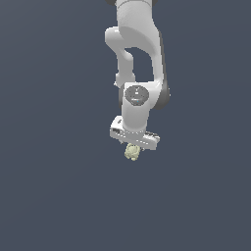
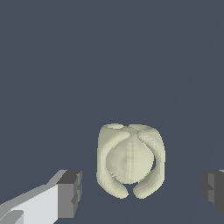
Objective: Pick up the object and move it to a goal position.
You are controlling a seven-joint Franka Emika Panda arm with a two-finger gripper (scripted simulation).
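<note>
- The white arm (image 1: 137, 73) reaches down from the top centre of the exterior view, wrist pointing downward.
- The gripper (image 1: 133, 147) sits just below the frame's middle, and the pale yellow-green object (image 1: 132, 152) shows right beneath it.
- In the wrist view the object (image 2: 130, 160) lies between the two dark fingertips (image 2: 70, 193), clear gaps on both sides, so the jaws stand wide.
- Whether it rests on the grey ground is hard to tell.

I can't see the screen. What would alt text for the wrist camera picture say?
A lumpy, pale yellow-green object sits between the open gripper's two dark fingertips, touching neither, against a plain dark blue-grey ground.
</note>
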